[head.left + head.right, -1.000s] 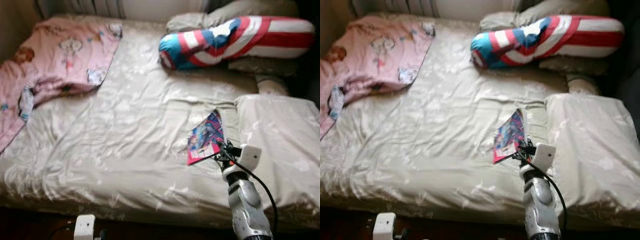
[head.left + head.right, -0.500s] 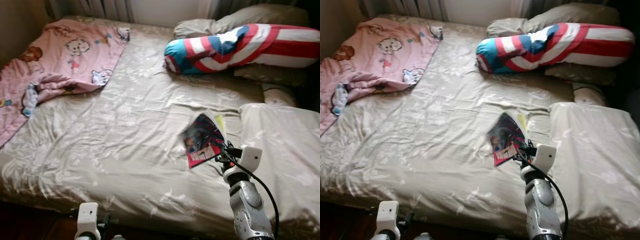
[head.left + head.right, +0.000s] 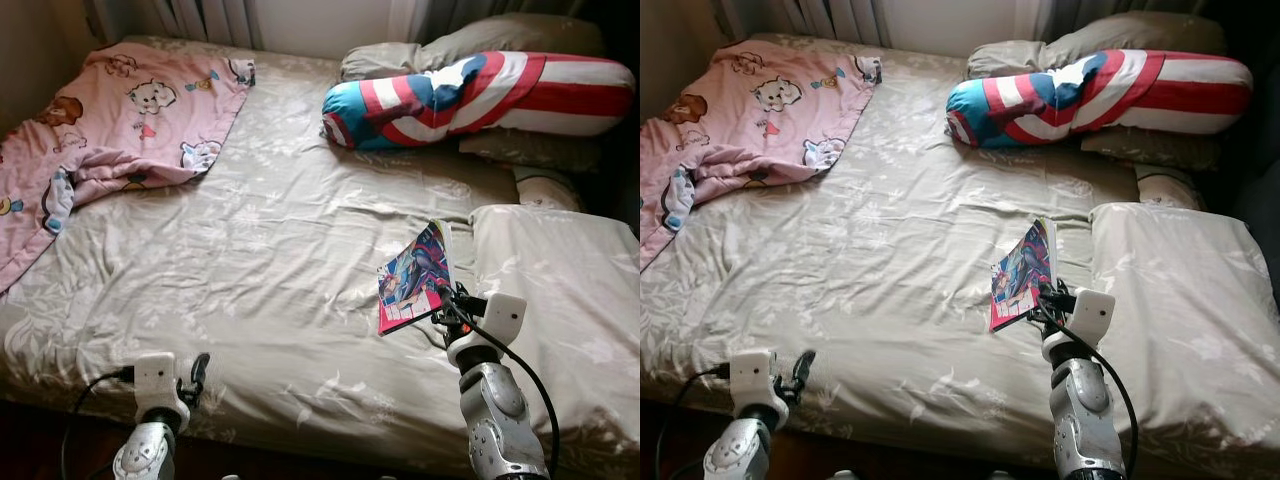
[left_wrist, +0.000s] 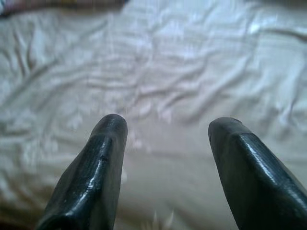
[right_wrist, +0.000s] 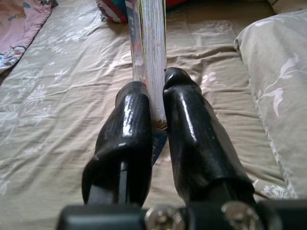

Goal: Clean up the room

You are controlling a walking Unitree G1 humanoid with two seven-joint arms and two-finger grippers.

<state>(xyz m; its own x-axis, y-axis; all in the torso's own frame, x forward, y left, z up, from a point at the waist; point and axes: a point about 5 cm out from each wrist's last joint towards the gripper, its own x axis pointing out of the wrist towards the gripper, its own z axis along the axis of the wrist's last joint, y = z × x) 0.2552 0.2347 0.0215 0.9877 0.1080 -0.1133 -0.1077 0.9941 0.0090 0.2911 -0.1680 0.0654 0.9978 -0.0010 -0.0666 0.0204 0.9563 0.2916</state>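
Since a second ago the book (image 3: pixel 416 277) has tilted upright, right of centre in the frame, and the left gripper (image 3: pixel 199 367) has come up at lower left. Right gripper (image 5: pixel 152 103) pinches the book's lower edge, fingers narrowed tight on its pages, likely to carry it off the bed. Left fingers (image 4: pixel 103 158) stand wide apart, empty, over the sheet.

A wide bed (image 3: pixel 250 260) with a creased beige flowered sheet takes up the room. Pale curtains (image 3: pixel 215 15) hang behind its head, beside a light wall (image 3: pixel 320 15). Dark floor (image 3: pixel 40 450) lies at its foot.
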